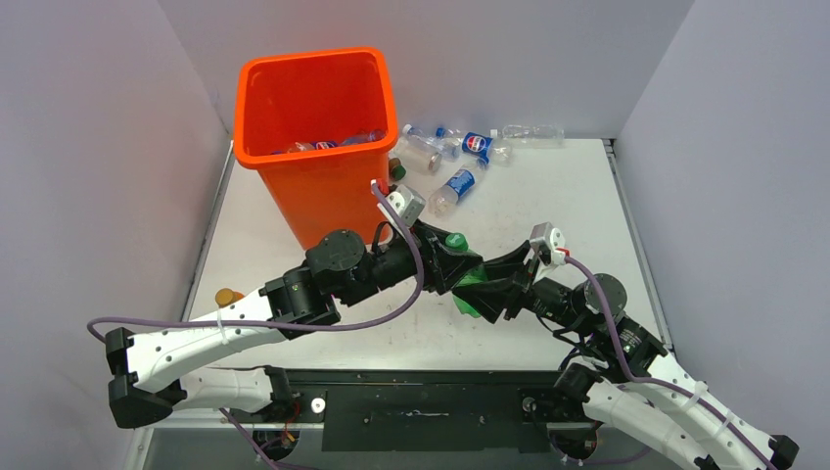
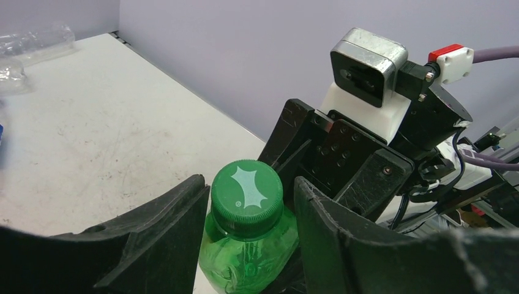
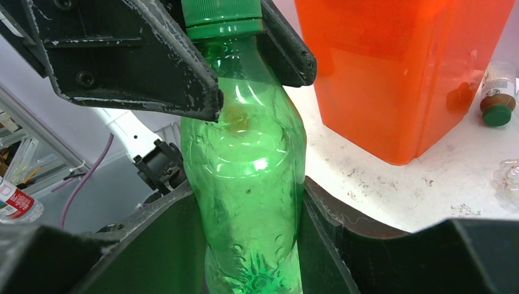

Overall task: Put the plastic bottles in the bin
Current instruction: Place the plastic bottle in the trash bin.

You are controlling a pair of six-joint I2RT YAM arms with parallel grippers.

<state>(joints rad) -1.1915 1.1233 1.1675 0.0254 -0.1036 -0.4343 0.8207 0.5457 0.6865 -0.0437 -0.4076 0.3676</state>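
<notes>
Green plastic was the thing in play; the green bottle (image 1: 478, 292) was held over the table (image 1: 568, 225), roughly mid-table and a bit in front of the bin (image 1: 318, 191), with both arms meeting on it. The right gripper (image 3: 250, 187) was clamped on the bottle's body, one finger pressed against each side, which the right wrist view showed pretty clearly. The left gripper (image 2: 252, 187) had its fingers (image 2: 165, 226) either side of the green cap (image 2: 246, 195) and neck, really close in, but I honestly couldn't tell whether they were pinching or just hugging it. From the top view the bottle sat tilted, cap toward the left arm and the bin, base toward the right arm.

That orange bin stood upright at the far left of the table, near the back wall; a few bottles (image 1: 328, 145) lay inside it, with blue and red labels showing. Outside it, a loose bunch of clear bottles (image 1: 460, 157) lay on the table just right of the bin toward the back, a couple with blue labels; one brownish bottle with a green lid (image 3: 497, 105) lay close beside the bin's wall. Something small and orange (image 1: 228, 296) sat near the table's left edge by the left arm, too small to make out.
</notes>
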